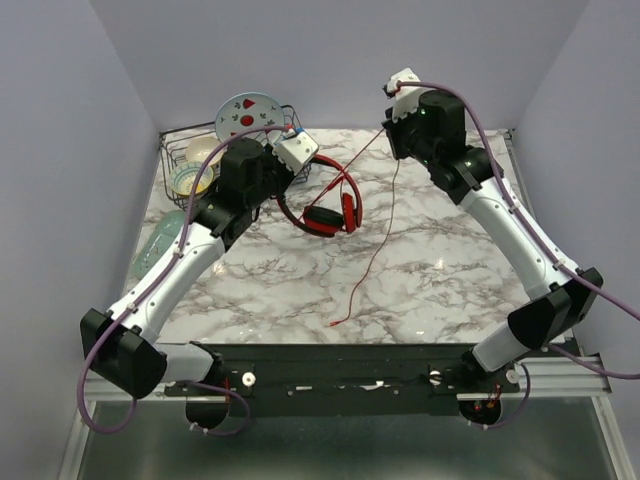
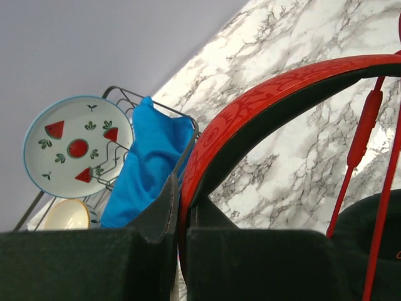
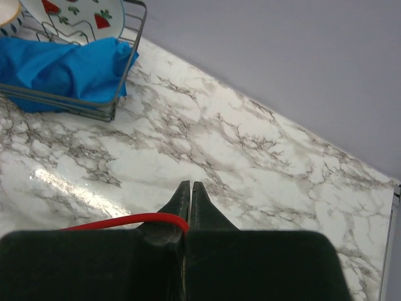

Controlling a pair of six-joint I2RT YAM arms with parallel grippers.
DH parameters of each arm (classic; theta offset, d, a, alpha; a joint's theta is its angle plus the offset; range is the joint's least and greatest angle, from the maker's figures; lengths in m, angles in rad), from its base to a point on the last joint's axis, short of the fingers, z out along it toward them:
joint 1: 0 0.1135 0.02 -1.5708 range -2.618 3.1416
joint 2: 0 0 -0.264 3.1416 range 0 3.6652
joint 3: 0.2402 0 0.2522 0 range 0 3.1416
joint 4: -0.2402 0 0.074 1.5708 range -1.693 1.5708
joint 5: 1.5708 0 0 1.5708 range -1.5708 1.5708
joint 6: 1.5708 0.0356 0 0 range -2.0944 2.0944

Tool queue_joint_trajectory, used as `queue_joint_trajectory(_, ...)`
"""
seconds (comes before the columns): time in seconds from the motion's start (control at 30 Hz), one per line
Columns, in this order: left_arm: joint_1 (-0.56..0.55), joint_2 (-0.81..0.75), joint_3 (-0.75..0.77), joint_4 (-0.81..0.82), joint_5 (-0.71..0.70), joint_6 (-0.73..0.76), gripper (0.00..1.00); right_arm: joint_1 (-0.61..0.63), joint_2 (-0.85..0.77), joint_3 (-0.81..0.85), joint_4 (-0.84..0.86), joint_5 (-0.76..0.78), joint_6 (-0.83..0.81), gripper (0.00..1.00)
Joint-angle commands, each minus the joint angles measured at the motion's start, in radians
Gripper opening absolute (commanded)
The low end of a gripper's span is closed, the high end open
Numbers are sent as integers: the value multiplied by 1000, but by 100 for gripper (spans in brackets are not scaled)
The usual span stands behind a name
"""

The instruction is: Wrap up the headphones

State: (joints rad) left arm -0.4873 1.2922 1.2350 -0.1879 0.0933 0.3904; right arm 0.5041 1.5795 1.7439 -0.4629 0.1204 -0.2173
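The red headphones (image 1: pixel 330 212) hang above the marble table with their ear cups folded together at centre. My left gripper (image 1: pixel 285 180) is shut on the red headband (image 2: pixel 250 106), which arcs out of its jaws in the left wrist view. The thin red cable (image 1: pixel 375 250) runs from the headphones up to my right gripper (image 1: pixel 392 128), then hangs down to a loose end near the table's front. My right gripper (image 3: pixel 190 188) is shut on the cable (image 3: pixel 125 221), which enters between its jaws from the left. An inline remote (image 2: pixel 364 128) hangs on the cable.
A wire dish rack (image 1: pixel 190 150) stands at the back left with a watermelon-pattern plate (image 1: pixel 247 115), a bowl (image 1: pixel 190 180) and a blue cloth (image 2: pixel 147 163). A greenish plate (image 1: pixel 158 240) lies at the left table edge. Purple walls close the back and sides.
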Motion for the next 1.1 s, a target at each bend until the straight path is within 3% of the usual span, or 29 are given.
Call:
queue_joint_trajectory(0.0,9,-2,53,-179,0,-84,0,-50,-105,-107,124,-7,-10,1)
queue_joint_trajectory(0.13,9,2,64,-174,-29,-85,0,-55,-153,-176,165,16,-10,1)
queue_joint_trajectory(0.33,9,-8,139,-273,134,-143,0,-73,-127,-175,173,-47,-25,1)
queue_joint_trajectory(0.4,9,-11,182,-306,221,-203,0,-75,-104,-196,202,-151,-30,3)
queue_joint_trajectory(0.47,10,-14,259,-347,275,-248,0,-73,-82,-207,214,-264,-42,12)
queue_joint_trajectory(0.5,9,-14,285,-358,295,-298,0,-73,-53,-219,237,-391,-40,21)
queue_joint_trajectory(0.57,9,-14,368,-383,336,-347,0,-73,-27,-237,276,-511,-11,25)
queue_joint_trajectory(0.67,7,5,484,-424,319,-425,0,-72,13,-294,427,-688,120,29)
queue_joint_trajectory(0.7,6,10,509,-432,310,-436,0,-70,16,-325,558,-730,201,29)
queue_joint_trajectory(0.8,6,27,599,-447,273,-467,0,-49,28,-447,816,-731,358,31)
queue_joint_trajectory(0.9,6,50,679,-458,255,-498,0,-15,65,-526,970,-707,448,33)
queue_joint_trajectory(1.07,7,88,782,-461,250,-564,0,36,129,-603,1099,-647,542,33)
